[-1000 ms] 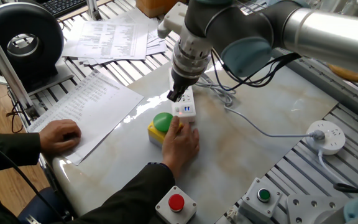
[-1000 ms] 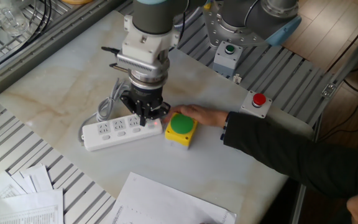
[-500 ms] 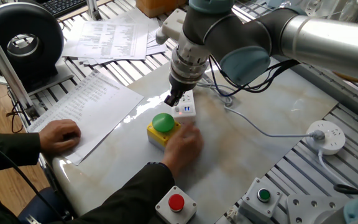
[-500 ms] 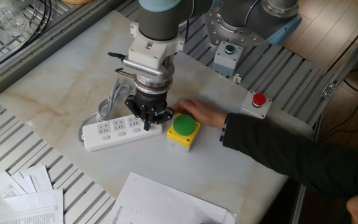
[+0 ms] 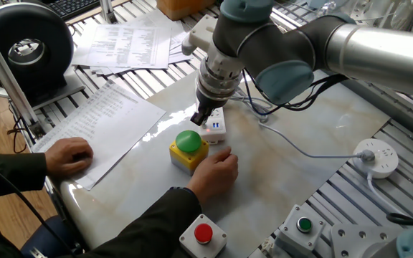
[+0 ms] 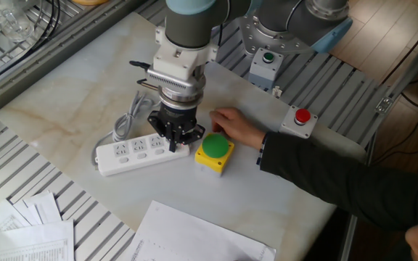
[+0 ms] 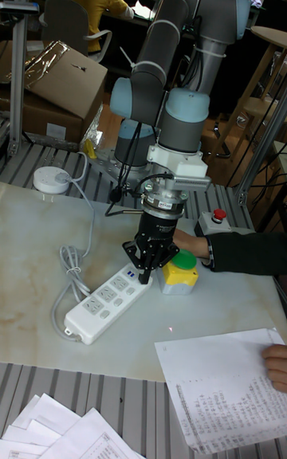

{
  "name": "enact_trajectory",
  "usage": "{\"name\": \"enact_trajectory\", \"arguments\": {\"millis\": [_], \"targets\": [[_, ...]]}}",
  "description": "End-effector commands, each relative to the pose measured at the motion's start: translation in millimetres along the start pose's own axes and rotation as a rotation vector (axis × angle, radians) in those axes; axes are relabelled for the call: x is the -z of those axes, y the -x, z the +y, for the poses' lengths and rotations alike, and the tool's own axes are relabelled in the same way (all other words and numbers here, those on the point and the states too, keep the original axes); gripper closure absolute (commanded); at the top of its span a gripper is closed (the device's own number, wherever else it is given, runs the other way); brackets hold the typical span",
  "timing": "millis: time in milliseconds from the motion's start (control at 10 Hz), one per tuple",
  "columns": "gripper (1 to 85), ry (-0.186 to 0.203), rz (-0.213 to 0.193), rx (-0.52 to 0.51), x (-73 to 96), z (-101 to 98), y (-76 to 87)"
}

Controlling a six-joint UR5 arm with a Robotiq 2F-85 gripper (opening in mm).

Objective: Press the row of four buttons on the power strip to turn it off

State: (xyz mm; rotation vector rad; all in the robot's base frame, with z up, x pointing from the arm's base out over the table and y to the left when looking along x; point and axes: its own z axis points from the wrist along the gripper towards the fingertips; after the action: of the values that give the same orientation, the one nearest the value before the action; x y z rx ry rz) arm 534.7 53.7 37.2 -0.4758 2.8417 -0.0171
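Observation:
The long white power strip point(image 6: 133, 154) lies on the marble tabletop, its grey cord looped behind it. Its blue USB end point(image 7: 130, 271) points toward the yellow box. My gripper point(image 6: 174, 145) points straight down over that end, and only the strip's tip point(image 5: 216, 128) shows below it in one fixed view. In the tall fixed view the gripper point(image 7: 146, 274) has its fingertips meeting in a point, shut on nothing, right at the strip's near long edge. The row of four buttons is too small to make out beside the fingers.
A green dome button on a yellow box point(image 6: 214, 148) sits just right of the strip. A person's hand point(image 5: 217, 169) rests beside it. Red button box point(image 6: 302, 117), green button box point(image 6: 268, 58), round white socket puck point(image 5: 377, 154) and paper sheets point(image 5: 106, 118) surround the area.
The person's hand has drawn back from the strip's end and the yellow box. My gripper has shifted slightly along the strip toward its USB end.

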Motion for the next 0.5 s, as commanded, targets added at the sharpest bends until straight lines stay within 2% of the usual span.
{"name": "enact_trajectory", "arguments": {"millis": [0, 400], "targets": [[84.7, 0.003, -0.011, -0.011, -3.6, 0.9, -1.3], [84.7, 0.005, -0.024, -0.011, -10.5, 1.8, -2.5]]}}
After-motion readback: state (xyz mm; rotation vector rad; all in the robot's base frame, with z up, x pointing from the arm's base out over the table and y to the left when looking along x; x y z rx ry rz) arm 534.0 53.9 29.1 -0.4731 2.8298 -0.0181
